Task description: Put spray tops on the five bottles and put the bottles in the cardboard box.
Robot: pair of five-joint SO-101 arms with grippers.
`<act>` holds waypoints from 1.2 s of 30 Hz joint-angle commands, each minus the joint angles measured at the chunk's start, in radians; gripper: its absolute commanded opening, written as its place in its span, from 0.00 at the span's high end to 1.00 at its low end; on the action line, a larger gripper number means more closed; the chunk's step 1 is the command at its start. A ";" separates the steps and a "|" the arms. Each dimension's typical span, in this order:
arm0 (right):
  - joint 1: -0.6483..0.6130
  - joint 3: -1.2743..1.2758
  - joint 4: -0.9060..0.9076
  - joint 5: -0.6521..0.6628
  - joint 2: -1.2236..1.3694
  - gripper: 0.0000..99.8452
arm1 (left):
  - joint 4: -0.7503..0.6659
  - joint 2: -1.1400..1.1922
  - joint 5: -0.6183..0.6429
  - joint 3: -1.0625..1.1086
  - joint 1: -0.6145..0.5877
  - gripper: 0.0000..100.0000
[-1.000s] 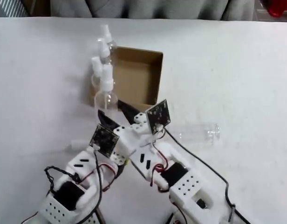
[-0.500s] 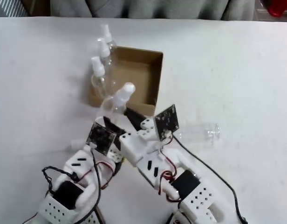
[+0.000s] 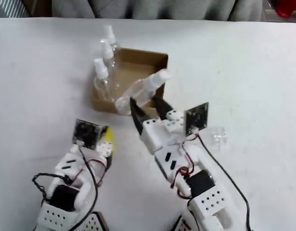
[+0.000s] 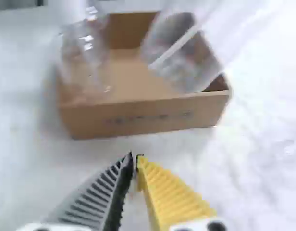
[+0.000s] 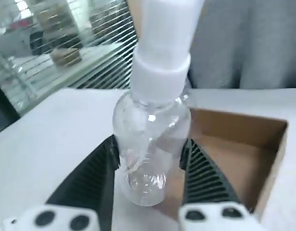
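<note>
From above, the right hand [image 3: 145, 102] is pinching a clear, rounded bottle [image 3: 138, 91] (white spray top [image 3: 162, 75] on), tilted over the cardboard box [image 3: 160, 58]. Left wrist: the left hand [image 4: 135, 161], ridged fingers [image 4: 162, 197] pressed together, is pointing at the box's front wall. Right wrist: ribbed black fingers are squeezing the bottle's glossy belly.

Nothing written can be read for certain. The cardboard box [image 4: 143, 115] bears a faint line of print along its outer front wall, seen from the left wrist, but the print is too blurred to make out a single letter. In the high view, the dark circuit boards [image 3: 196, 117] at the arms' wrists carry marks too small to tell as letters or numbers.
</note>
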 commanded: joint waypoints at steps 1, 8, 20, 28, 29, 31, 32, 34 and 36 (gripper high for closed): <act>0.045 -0.058 -0.054 0.015 -0.012 0.99 | 0.058 -0.025 -0.006 -0.014 -0.143 0.98; 0.096 -0.080 -0.242 0.015 0.189 0.99 | 0.087 -0.025 -0.008 -0.008 -0.377 0.98; 0.186 -0.302 -0.378 0.021 0.627 0.99 | 0.074 -0.024 -0.035 0.012 -0.533 0.98; 0.189 -0.439 -0.380 0.169 0.808 0.99 | 0.112 -0.024 -0.164 0.012 -0.529 0.98; 0.191 -0.460 -0.380 0.169 0.831 0.99 | 0.112 -0.024 -0.164 0.012 -0.529 0.98; 0.194 -0.500 -0.380 0.169 0.877 0.99 | 0.112 -0.024 -0.164 0.012 -0.529 0.98; 0.200 -0.520 -0.380 0.169 0.901 0.99 | 0.112 -0.024 -0.164 0.012 -0.529 0.98; 0.211 -0.559 -0.380 0.169 0.949 0.98 | 0.112 -0.024 -0.164 0.012 -0.529 0.98; 0.228 -0.594 -0.380 0.169 0.995 0.98 | 0.112 -0.024 -0.166 0.012 -0.529 0.98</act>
